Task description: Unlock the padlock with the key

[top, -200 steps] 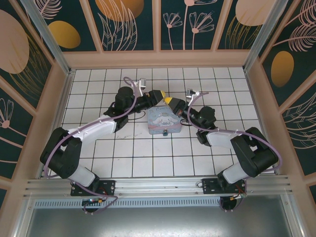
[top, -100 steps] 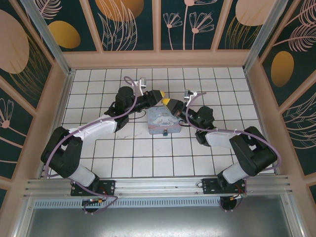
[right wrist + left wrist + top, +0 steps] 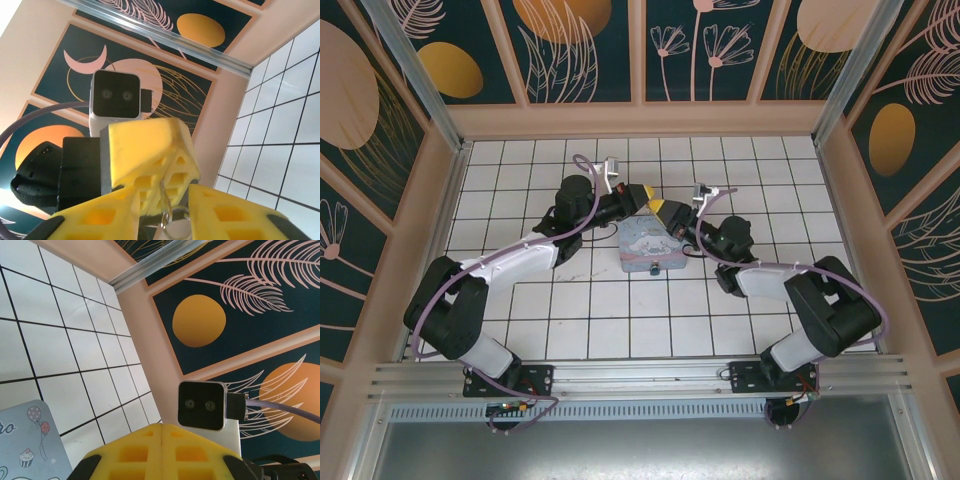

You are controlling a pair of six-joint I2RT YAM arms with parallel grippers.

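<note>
Fingertips sat tip to tip above the tin (image 3: 650,252): my left fingers (image 3: 150,150) were pressed together, with a thin metal loop (image 3: 168,223) hanging straight down from their tip between my right fingers (image 3: 230,215), which stood apart. Whether the loop belonged to key or padlock, I could not tell. Open floor (image 3: 570,330) lay all round.

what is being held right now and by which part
The left gripper pinches a thin metal ring by its top, at its fingertips; whether this belongs to the key or the padlock cannot be told.
</note>
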